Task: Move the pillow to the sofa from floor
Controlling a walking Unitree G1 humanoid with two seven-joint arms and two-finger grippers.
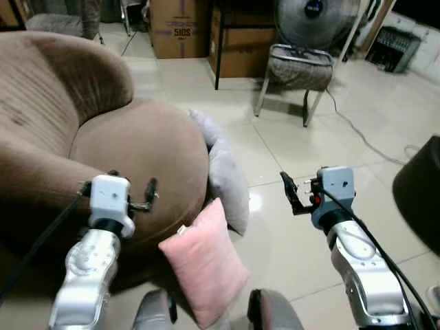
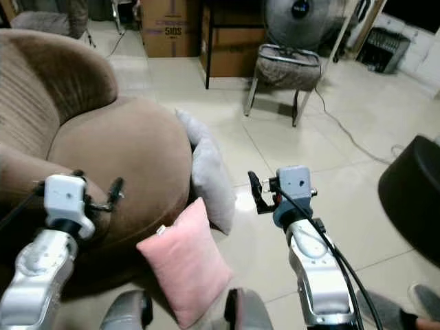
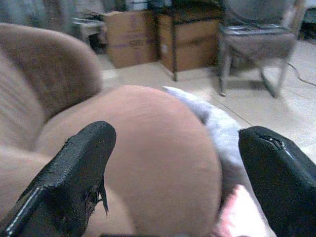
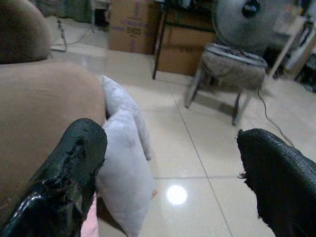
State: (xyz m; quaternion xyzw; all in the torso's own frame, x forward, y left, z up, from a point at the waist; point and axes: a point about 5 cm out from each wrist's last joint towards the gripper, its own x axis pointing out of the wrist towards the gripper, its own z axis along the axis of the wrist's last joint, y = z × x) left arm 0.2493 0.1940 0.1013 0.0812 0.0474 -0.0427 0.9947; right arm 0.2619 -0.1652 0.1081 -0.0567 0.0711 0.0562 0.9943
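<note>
You have the pink pillow [image 1: 205, 268] standing on the tiled floor [image 1: 295, 144], leaning against the front of the brown sofa [image 1: 130, 144], low between the robot's two arms. Just behind it, a grey pillow [image 1: 227, 175] also stands on the floor, pressed against the sofa's rounded seat.

Your left gripper [image 1: 146, 196] hovers over the front edge of the sofa seat; in the left wrist view its fingers [image 3: 74, 173] are spread wide with nothing between them, and the sofa and grey pillow show beyond. Your right gripper [image 1: 290, 192] is raised above bare floor, to the right of both pillows and apart from them; its fingers [image 4: 74, 163] are likewise spread and hold nothing.

Farther back you see a metal-framed chair [image 1: 299, 69] with a fan [image 1: 313, 20] behind it, cardboard boxes [image 1: 180, 27] and a dark-framed stand [image 1: 237, 38]. A cable [image 1: 364, 134] runs across the floor, and a dark round object [image 1: 419, 192] sits at the right edge.
</note>
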